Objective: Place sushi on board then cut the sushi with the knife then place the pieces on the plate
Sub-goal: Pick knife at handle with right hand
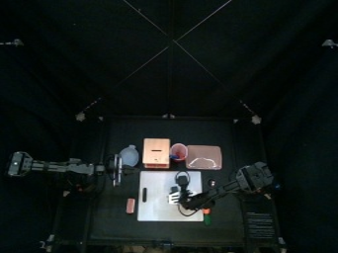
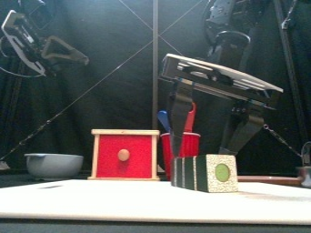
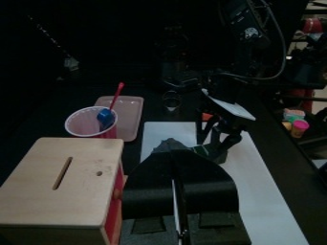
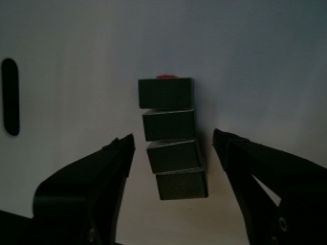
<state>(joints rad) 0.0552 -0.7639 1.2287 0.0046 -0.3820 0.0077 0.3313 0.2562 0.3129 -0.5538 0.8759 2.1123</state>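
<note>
High top view, table-level front view close, shared white cutting board (image 1: pixel 156 205).

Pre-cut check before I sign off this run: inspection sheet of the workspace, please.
surface: white board at the table's front, flat.
job's things: sushi roll on the board, four blocks together, uncut; blue knife in the red cup; pink tray behind the board.
clutter: wooden box; bowl; small red item left of the board, too small to identify.
grippers: right gripper open, straddling the roll, not touching; left gripper shut, left of the board.
cables: black cable on the right arm.
surroundings: black curtains; nothing seen intruding.
</note>
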